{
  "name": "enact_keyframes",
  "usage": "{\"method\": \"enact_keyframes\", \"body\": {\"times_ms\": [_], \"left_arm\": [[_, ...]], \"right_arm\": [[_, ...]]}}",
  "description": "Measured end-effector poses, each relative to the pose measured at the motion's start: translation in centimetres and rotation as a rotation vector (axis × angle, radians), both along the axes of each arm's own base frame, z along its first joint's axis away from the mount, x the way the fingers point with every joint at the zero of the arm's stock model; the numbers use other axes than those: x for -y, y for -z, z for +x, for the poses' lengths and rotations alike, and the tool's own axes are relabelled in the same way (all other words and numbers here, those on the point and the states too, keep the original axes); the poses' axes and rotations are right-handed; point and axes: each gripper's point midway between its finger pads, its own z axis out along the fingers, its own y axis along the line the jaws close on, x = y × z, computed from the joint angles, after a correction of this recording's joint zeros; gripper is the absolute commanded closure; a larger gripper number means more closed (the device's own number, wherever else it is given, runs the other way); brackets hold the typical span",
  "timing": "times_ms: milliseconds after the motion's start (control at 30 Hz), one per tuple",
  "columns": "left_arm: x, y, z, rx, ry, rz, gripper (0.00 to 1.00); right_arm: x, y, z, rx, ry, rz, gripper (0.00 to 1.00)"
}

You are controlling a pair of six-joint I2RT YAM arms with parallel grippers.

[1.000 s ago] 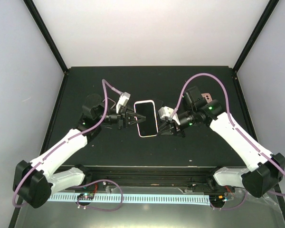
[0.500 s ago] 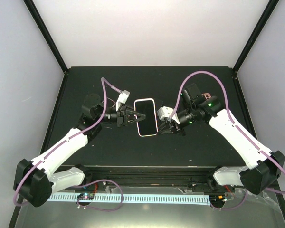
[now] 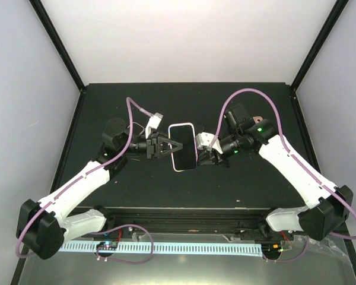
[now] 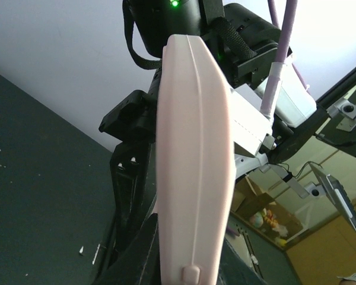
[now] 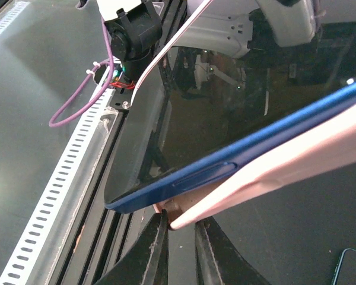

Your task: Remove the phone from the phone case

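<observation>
The job was part done. The phone (image 5: 202, 176) sat mostly in the case (image 5: 285, 166), and the pair was held up off the table (image 3: 243, 184) between the two arms, about midway across it. In the right wrist view one corner had begun to part: the blue edge of the phone, with its side button showing, stood clear of the pink lip of the case, and a narrow gap ran between them near that corner. Farther along the same edge the two lay close together, so I judged the phone to be loosened at one corner only, not freed. What was left, as I read it, was to peel the lip back along the rest of the rim and draw the phone clear.

The right claw (image 5: 179, 221) was clenched to a thin slit on the pink lip at the loosened corner. Its two fingers pinched the case alone and the blue phone body rode just above their tips, not between them.

The left claw (image 3: 171, 146) was likewise almost fully closed, gripping the opposite long side. In the left wrist view its dark fingers flanked the bottom of the pink shell, whose narrow long side edge, with its small side button, faced the camera. From that angle I could not tell whether those fingers bore on the shell alone or on the phone's face as well.

With the case held from both sides, the weak point looked to be the thin pinch on the lip, which could slip off.
</observation>
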Motion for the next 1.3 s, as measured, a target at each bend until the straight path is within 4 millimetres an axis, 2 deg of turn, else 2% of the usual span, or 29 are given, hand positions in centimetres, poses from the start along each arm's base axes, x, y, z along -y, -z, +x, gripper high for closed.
{"method": "enact_keyframes", "body": {"times_ms": [233, 367, 433, 667, 900, 1167, 1233, 1300], "left_arm": [[0.0, -0.1, 0.2, -0.010, -0.009, -0.002, 0.98], [0.0, -0.3, 0.4, 0.000, -0.024, -0.010, 0.98], [0.0, -0.6, 0.6, 0.013, -0.039, -0.019, 0.99], [-0.1, -1.0, 1.9, 0.050, -0.114, -0.037, 0.99], [-0.1, -1.2, 2.5, 0.086, -0.152, -0.045, 0.98], [0.2, -1.8, 2.3, 0.158, -0.144, -0.067, 0.98], [0.5, -1.8, 2.3, 0.169, -0.136, -0.070, 0.98], [0.8, -1.9, 2.4, 0.175, -0.122, -0.063, 0.98]], "right_arm": [[-0.1, 0.0, 0.4, 0.002, 0.018, 0.002, 0.85], [0.0, -0.3, 1.0, -0.049, 0.061, 0.016, 0.80], [0.1, -0.6, 1.7, -0.096, 0.097, 0.040, 0.74], [-0.1, -1.0, 4.2, -0.320, 0.201, 0.109, 0.64], [-1.0, -2.6, 4.9, -0.457, 0.204, 0.183, 0.56], [-1.5, -4.8, 5.3, -0.536, 0.206, 0.247, 0.55], [-1.5, -5.3, 5.3, -0.554, 0.203, 0.259, 0.62], [-1.4, -5.6, 5.1, -0.570, 0.193, 0.268, 0.72]]}}
